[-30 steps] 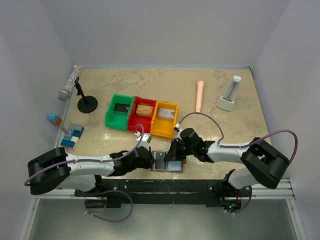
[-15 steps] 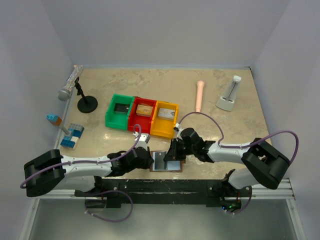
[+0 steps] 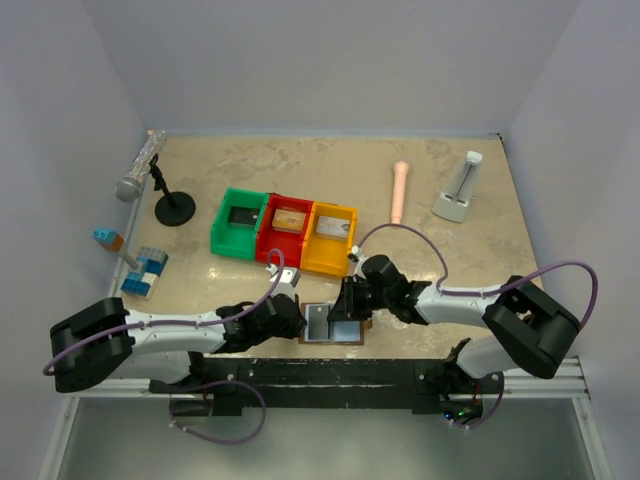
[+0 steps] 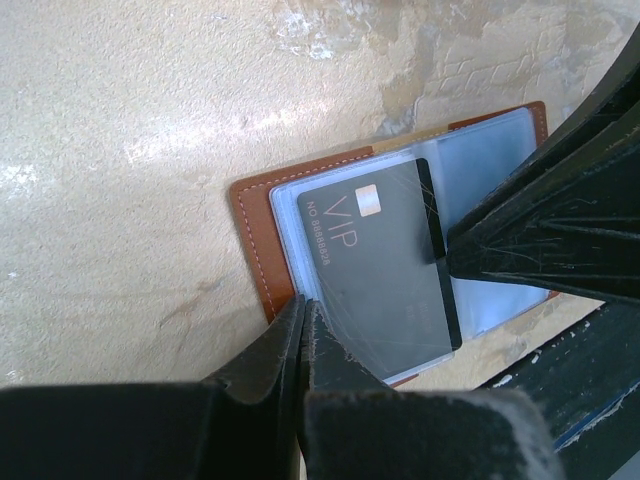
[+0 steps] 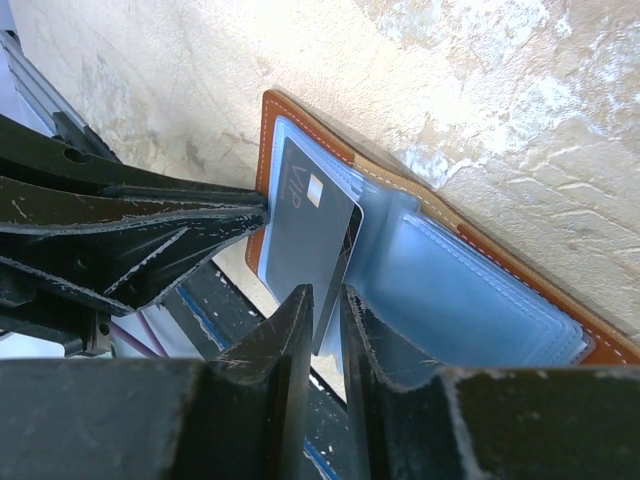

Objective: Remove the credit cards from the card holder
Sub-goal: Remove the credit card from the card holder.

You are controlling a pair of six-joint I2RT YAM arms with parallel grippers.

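Observation:
The brown card holder (image 3: 350, 333) lies open at the table's near edge, its pale blue inside up. It also shows in the left wrist view (image 4: 255, 235) and the right wrist view (image 5: 470, 290). A dark grey VIP card (image 4: 385, 260) sticks partly out of its left page and also shows in the right wrist view (image 5: 300, 225). My right gripper (image 5: 328, 300) is slightly open at this card's edge, seen from above (image 3: 345, 305). My left gripper (image 4: 300, 310) is shut, its tips pressing the holder's left edge, seen from above (image 3: 300, 320).
Green (image 3: 240, 222), red (image 3: 287, 228) and yellow (image 3: 330, 238) bins stand in a row just behind the grippers. A microphone stand (image 3: 172, 205) and blue blocks (image 3: 145, 270) are at the left. A pink stick (image 3: 400, 190) and a white object (image 3: 458, 190) are at the back right.
The left arm has shifted very slightly. The grippers, the card and the card holder stay where they were.

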